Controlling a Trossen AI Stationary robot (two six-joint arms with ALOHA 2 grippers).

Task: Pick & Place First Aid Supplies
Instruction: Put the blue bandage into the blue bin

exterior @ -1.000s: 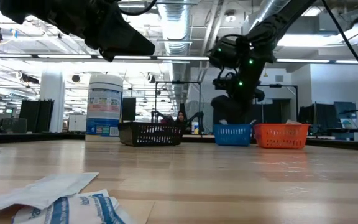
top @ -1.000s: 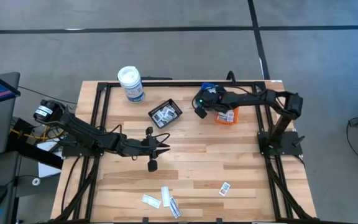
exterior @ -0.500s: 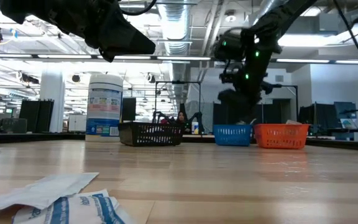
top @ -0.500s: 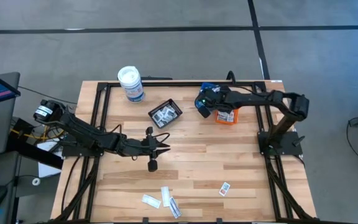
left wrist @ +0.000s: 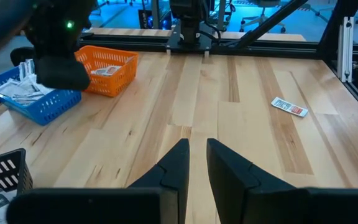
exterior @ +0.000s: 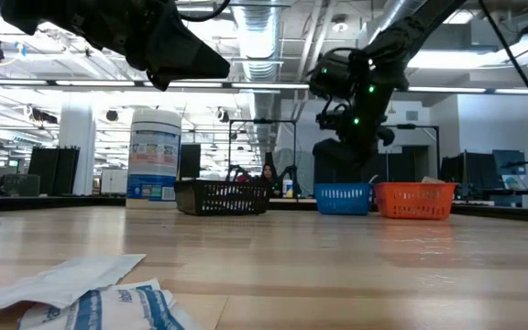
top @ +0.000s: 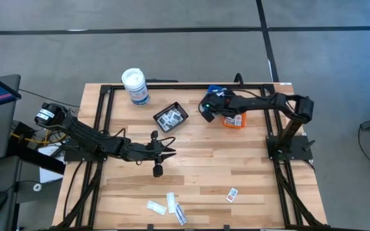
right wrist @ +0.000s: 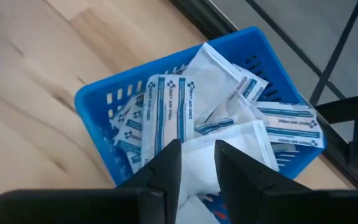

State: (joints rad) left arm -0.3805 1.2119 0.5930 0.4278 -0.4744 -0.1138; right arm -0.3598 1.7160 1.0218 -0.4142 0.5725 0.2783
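Right now your right gripper (right wrist: pixel 194 163) hangs over the blue tray (right wrist: pixel 98 102) at the far right of the bench (top: pixel 198 160), jaws slightly apart just above the white packets (right wrist: pixel 166 112) piled inside; whether they pinch one you cannot tell. More packets sit in the black tray (top: pixel 171 117) and orange tray (top: pixel 235 121), and loose ones (top: pixel 167 205) lie along the near edge. Your left gripper (left wrist: pixel 196 163) waits mid-bench, jaws nearly together, holding nothing.

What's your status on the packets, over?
Left gripper idle mid-table, empty. Right gripper above blue tray of packets. Several loose packets at front edge. Nothing blocking.
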